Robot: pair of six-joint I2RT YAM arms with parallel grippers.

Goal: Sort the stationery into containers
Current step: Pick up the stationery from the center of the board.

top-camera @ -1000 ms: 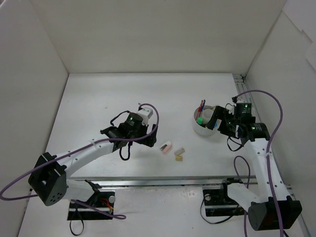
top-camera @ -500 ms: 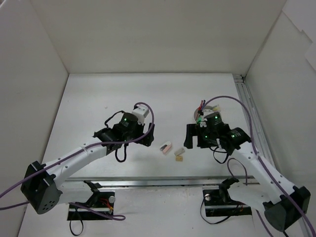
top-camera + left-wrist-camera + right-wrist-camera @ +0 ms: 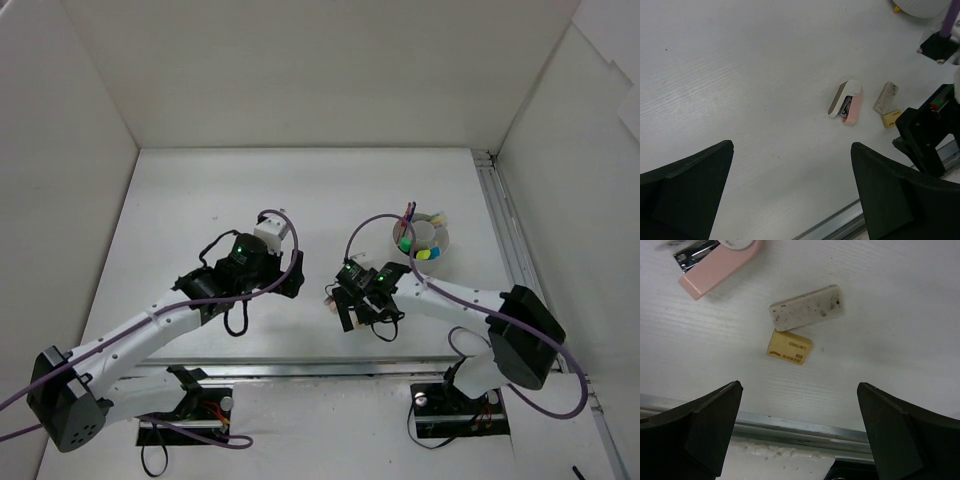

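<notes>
A pink and white stapler (image 3: 846, 101), a grey eraser (image 3: 886, 97) and a tan eraser (image 3: 890, 118) lie close together near the table's front edge. The right wrist view looks straight down on the pink piece (image 3: 715, 265), the grey eraser (image 3: 806, 307) and the tan eraser (image 3: 789, 347). My right gripper (image 3: 347, 310) hovers open over them (image 3: 800, 435), hiding the erasers from above. My left gripper (image 3: 290, 283) is open and empty (image 3: 795, 200), left of the pieces. The white round tub (image 3: 425, 240) holds several coloured markers and pens. I cannot make out the smaller cup.
A metal rail (image 3: 790, 427) runs along the table's front edge just below the erasers. White walls enclose the table on the left, back and right. The right arm's black wrist (image 3: 927, 135) shows at the right of the left wrist view.
My right arm swung left from the tub to above the erasers. My left arm drew back slightly to the left. The erasers have not moved.
</notes>
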